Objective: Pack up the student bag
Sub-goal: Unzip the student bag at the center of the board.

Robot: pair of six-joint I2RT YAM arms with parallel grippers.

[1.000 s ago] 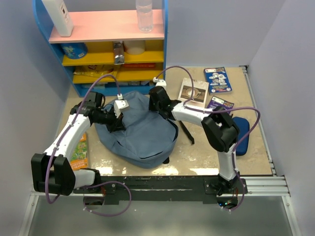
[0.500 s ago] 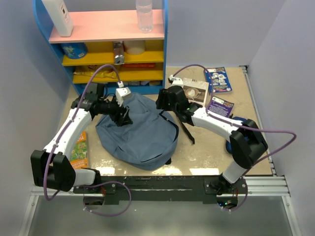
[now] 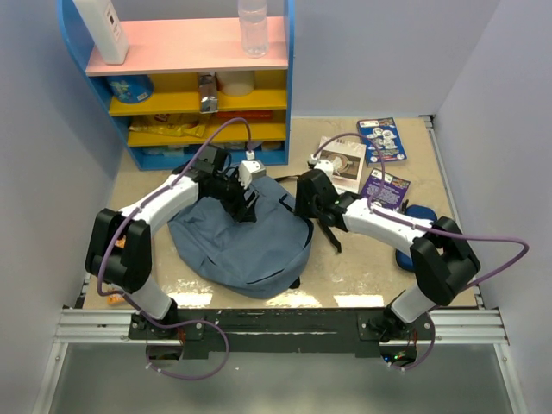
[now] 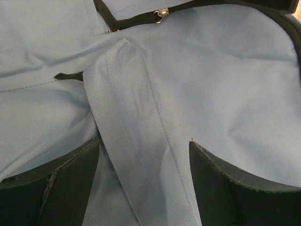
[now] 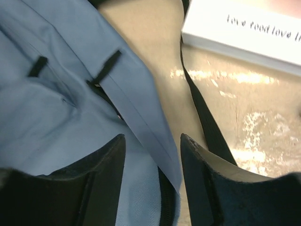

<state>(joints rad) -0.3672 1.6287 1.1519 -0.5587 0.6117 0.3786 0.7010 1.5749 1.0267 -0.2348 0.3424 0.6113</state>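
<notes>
The student bag (image 3: 246, 241), slate-blue with black straps, lies flat in the middle of the table. My left gripper (image 3: 244, 200) hovers over the middle of its far half. In the left wrist view this gripper (image 4: 143, 150) is open, and a raised fold of bag fabric (image 4: 127, 117) runs between the jaws without being pinched. My right gripper (image 3: 312, 200) is at the bag's far right corner. It (image 5: 153, 143) is open too, straddling the edge of the blue flap (image 5: 141, 113) beside the zipper. A loose black strap (image 5: 202, 117) trails on the table to its right.
A blue, yellow and pink shelf unit (image 3: 198, 86) stands at the back left with a bottle (image 3: 252, 26) on top. Three books (image 3: 381, 140), (image 3: 341, 162), (image 3: 385, 185) lie at the back right. A dark-blue pencil case (image 3: 420, 237) is under the right arm.
Both grippers have opened and let go of the bag fabric. The left arm has swung right over the bag's top; the right has shifted right and nearer. The bag has settled flatter.
</notes>
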